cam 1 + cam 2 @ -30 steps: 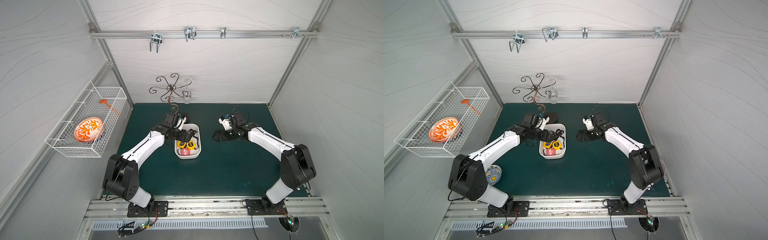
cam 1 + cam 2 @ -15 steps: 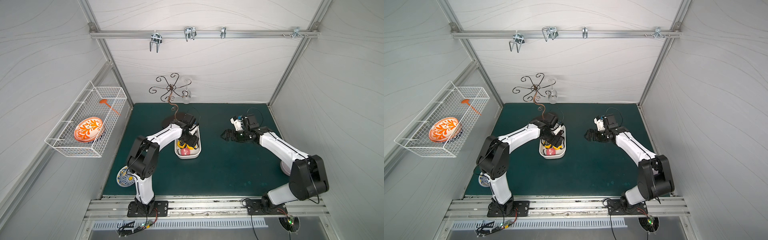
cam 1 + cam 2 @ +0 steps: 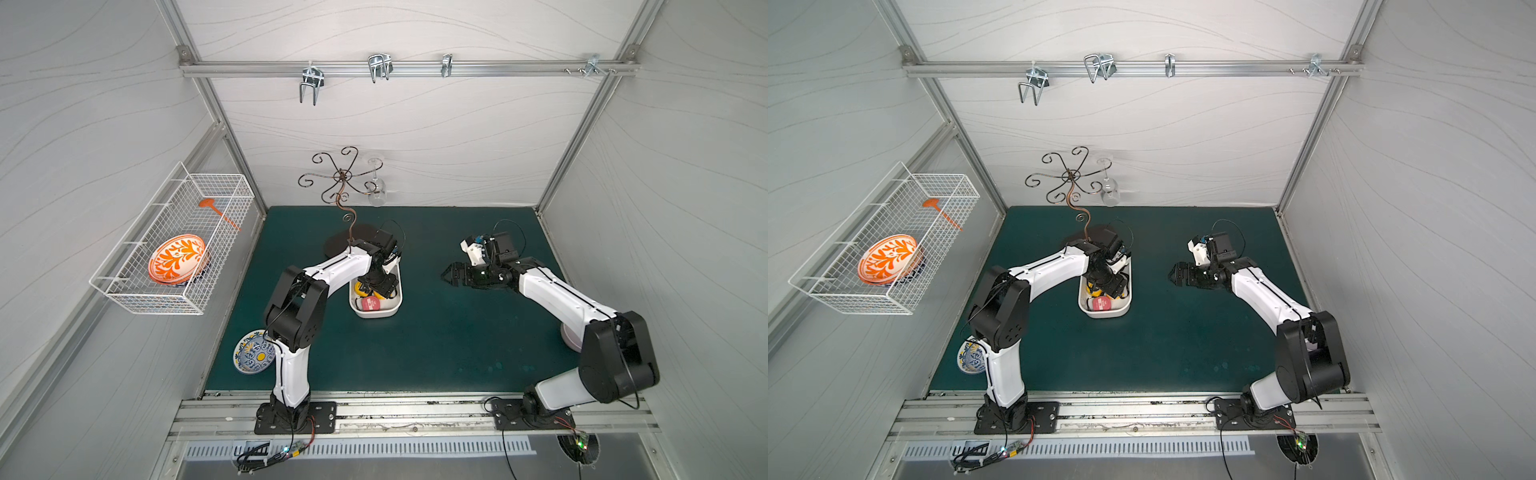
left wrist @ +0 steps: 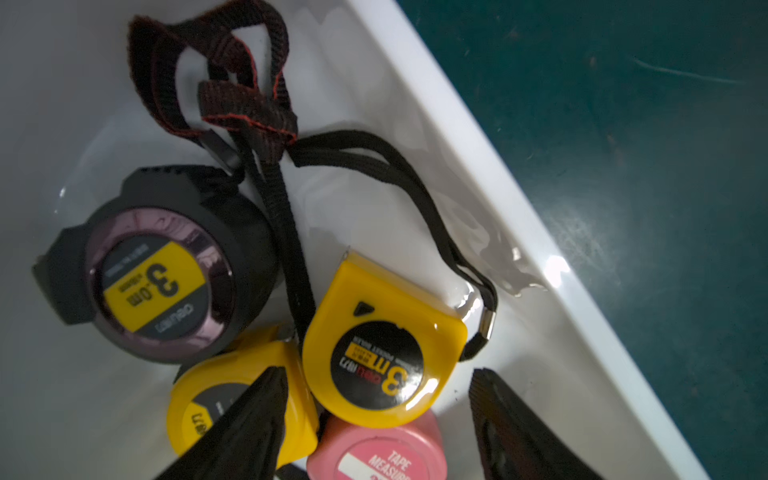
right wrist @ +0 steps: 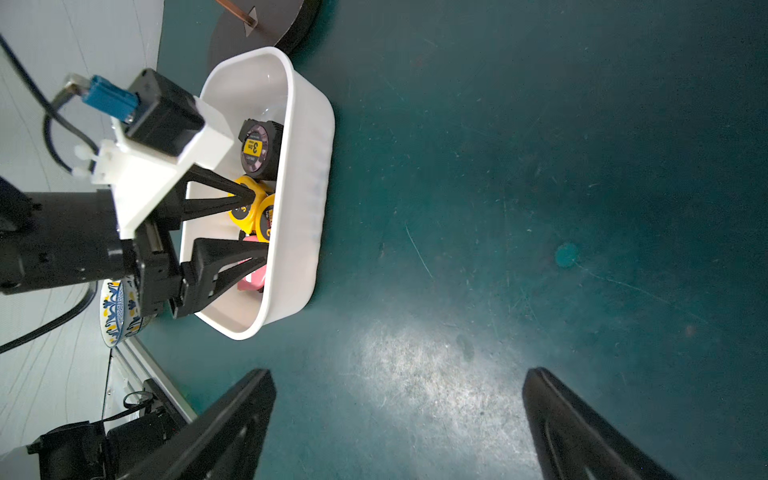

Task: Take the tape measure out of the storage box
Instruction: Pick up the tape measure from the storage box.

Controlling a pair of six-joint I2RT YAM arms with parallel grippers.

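Since a second ago the left arm has lowered the left gripper (image 4: 377, 371) into the storage box (image 3: 376, 313), which sits near the middle of the mat. Its jaws have narrowed but are not yet touching the yellow tape measure (image 4: 374, 345) they straddle inside the box. The right gripper (image 5: 399, 372) hangs spread wide and empty at 3 o'clock of the box. Crowding looks like the main risk — one finger (image 4: 249, 424) overlaps a second yellow case (image 4: 232, 365), so the squeeze could catch both or skid off the glossy shell. The tape's cord (image 4: 487, 320) also runs into a knot of other straps (image 4: 245, 108), which might drag a neighbour along or tip the light box. Underneath is a scuffed dark green mat (image 3: 415, 353). White panels on aluminium framing close the cell, with a wire basket (image 3: 153, 297) at 9 o'clock and a scrolled stand (image 3: 338, 178) at 12.
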